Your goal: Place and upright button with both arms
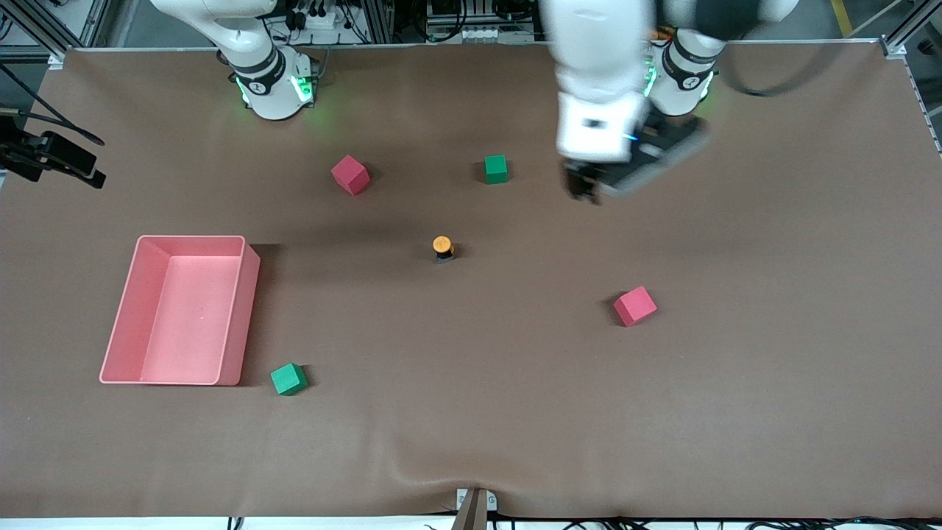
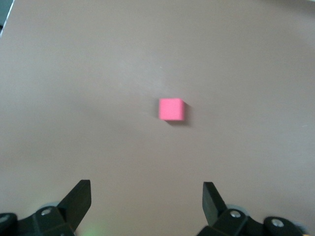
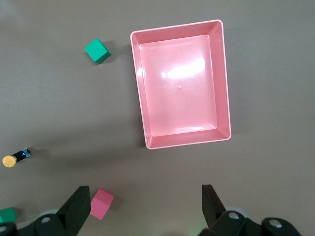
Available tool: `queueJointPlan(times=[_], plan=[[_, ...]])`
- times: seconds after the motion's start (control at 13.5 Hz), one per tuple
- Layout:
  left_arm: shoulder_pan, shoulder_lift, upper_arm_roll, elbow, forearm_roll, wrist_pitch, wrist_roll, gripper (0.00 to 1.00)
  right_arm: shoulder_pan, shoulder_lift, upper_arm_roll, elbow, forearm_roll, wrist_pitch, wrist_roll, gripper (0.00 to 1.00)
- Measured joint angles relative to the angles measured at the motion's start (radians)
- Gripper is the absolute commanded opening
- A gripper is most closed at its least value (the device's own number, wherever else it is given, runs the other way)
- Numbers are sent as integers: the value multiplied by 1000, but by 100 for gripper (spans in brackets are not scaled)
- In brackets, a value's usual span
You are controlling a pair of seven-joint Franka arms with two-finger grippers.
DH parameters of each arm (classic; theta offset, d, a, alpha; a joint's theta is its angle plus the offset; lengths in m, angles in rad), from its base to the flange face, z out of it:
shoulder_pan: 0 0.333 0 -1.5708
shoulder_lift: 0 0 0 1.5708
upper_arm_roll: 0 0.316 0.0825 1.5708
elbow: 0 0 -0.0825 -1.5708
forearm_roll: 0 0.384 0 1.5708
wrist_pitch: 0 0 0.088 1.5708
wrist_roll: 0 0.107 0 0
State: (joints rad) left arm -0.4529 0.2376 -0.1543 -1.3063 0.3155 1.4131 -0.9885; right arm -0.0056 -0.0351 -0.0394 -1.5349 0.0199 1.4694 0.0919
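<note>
Button [image 1: 442, 247] stands upright near the middle of the front frame on the brown counter [image 1: 471, 412], orange cap up, black body beneath, touching nothing. In the right wrist view it shows at the lower left edge of the frame [image 3: 14, 158], cap and dark rear block both visible.

Left gripper [image 1: 585, 188] hangs in the upper right part of the front frame, over bare counter toward the left arm's end, well apart from the button and holding nothing. The left wrist view shows its two black fingers [image 2: 78, 199] spread wide and released, with a red cube [image 2: 171, 109] on the counter between and above them in the frame.

Right gripper [image 3: 146, 206] is at the far left edge of the front frame; that arm's green-lit base [image 1: 272, 88] shows at upper left. Its wrist view has the fingers [image 3: 81, 201] spread open and empty, above a pink tray [image 3: 224, 78] that fills the upper centre of the frame.

Other cubes in the front frame: a red one [image 1: 350, 174] upper left of the button, a green one [image 1: 496, 168] upper right of it, a red one [image 1: 634, 305] lower right, and a green one [image 1: 288, 379] just beside the tray's lower corner
</note>
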Motion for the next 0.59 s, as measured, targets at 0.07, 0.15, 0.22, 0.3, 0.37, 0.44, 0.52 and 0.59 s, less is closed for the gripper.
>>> queueJointPlan(times=[0.07,0.15,0.22,0.3,0.37,0.44,0.52,0.59], plan=[[72,-10,-1,-2,-16,-1,93,100,0,0,0,0,0,0,0,100],[133,-17,0,-4,-31,-1,171,100,0,0,0,0,0,0,0,100],[184,-21,0,-5,-41,-1,249,100,0,0,0,0,0,0,0,100],[223,-22,0,-6,-44,-1,324,100,0,0,0,0,0,0,0,100],[259,-22,0,-7,-51,1,396,100,0,0,0,0,0,0,0,100],[301,-24,-1,-7,-80,11,471,100,0,0,0,0,0,0,0,100],[349,-28,-1,-7,-122,27,545,100,0,0,0,0,0,0,0,100],[396,-37,0,-8,-165,34,608,100,0,0,0,0,0,0,0,100]])
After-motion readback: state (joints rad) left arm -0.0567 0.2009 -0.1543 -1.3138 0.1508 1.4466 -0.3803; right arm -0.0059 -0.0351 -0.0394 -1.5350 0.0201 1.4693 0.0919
